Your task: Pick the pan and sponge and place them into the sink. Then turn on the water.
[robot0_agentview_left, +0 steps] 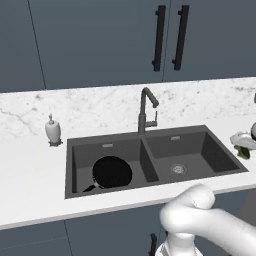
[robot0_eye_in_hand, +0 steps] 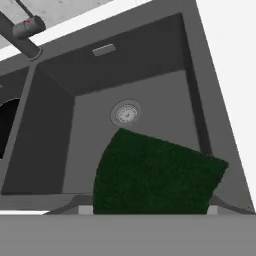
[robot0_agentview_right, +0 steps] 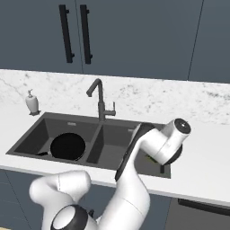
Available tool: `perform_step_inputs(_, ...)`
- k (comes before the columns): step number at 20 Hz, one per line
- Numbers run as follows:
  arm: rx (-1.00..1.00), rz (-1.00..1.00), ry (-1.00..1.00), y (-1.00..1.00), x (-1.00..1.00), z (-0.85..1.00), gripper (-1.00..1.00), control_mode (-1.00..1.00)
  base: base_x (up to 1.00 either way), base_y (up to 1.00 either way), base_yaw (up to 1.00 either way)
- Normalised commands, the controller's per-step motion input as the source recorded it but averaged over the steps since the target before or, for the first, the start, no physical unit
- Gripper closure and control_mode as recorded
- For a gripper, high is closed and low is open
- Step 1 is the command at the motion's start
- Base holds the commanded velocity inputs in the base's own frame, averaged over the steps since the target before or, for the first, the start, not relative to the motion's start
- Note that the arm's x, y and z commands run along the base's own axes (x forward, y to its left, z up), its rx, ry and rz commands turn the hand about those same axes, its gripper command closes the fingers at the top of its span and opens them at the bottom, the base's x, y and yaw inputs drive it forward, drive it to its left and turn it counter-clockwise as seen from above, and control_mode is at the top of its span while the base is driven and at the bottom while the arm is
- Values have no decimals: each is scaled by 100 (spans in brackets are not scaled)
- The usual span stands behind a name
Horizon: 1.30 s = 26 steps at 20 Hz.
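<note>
Over the right basin of the sink point(robot0_eye_in_hand: 150, 60), the tool point(robot0_eye_in_hand: 150, 212) is clamped on the sponge point(robot0_eye_in_hand: 155, 175); I'd release it low, near the drain point(robot0_eye_in_hand: 125, 113), away from the pan point(robot0_agentview_left: 112, 172).

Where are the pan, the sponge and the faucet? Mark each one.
pan point(robot0_agentview_left: 113, 172): left base view, on the middle of its black round bottom, in the left basin.
sponge point(robot0_eye_in_hand: 155, 175): hand view, on its green face, above the right basin.
faucet point(robot0_agentview_left: 142, 112): left base view, on its upright stem behind the divider.
</note>
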Motion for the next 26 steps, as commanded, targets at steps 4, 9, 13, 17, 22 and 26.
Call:
perform_step_inputs(4,0,19,7,100,-24,65,100,-100,0,0,0)
perform_step_inputs(9,-1,20,9,100,-16,46,100,-100,0,0,0)
perform_step_inputs(13,-6,18,0,100,-12,8,100,-100,0,0,0)
perform_step_inputs(17,-9,15,0,100,0,1,100,-100,0,0,0)
perform_step_inputs(22,-14,12,0,100,0,0,100,-100,0,0,0)
perform_step_inputs(26,-15,10,0,100,3,0,100,-100,0,0,0)
